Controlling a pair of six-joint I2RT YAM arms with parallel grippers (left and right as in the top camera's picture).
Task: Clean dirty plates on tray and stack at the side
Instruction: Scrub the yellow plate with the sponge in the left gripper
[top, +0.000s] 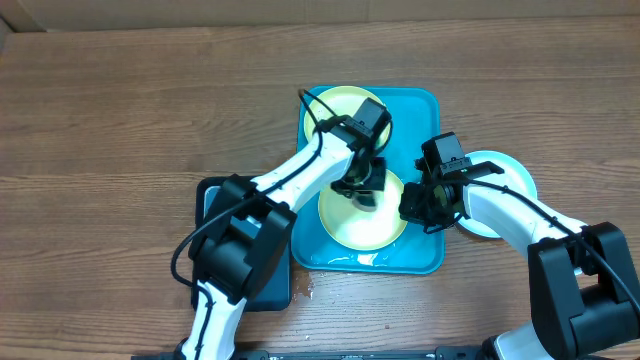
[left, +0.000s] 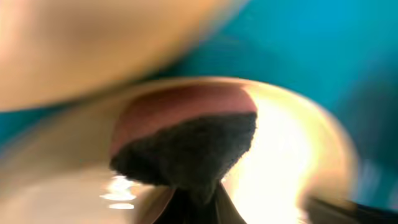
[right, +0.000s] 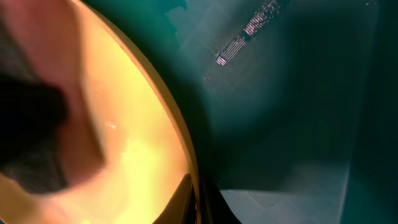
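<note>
Sponge (left: 186, 140) fills the left wrist view: pink back, dark scrub face, touching the near plate (top: 360, 228). My left gripper (top: 366, 186) is clenched on that sponge. My right gripper (right: 198, 202) pinches the near plate's right rim, a finger on each side of the edge. Near plate sits at the front of the tray (top: 420, 100). Far plate (top: 335, 105) lies behind it, also on the tray. Third plate (top: 492, 165) rests on the table (top: 120, 120) just right of the tray, partly under my right arm. Dark basin (top: 212, 195) sits left of the tray.
</note>
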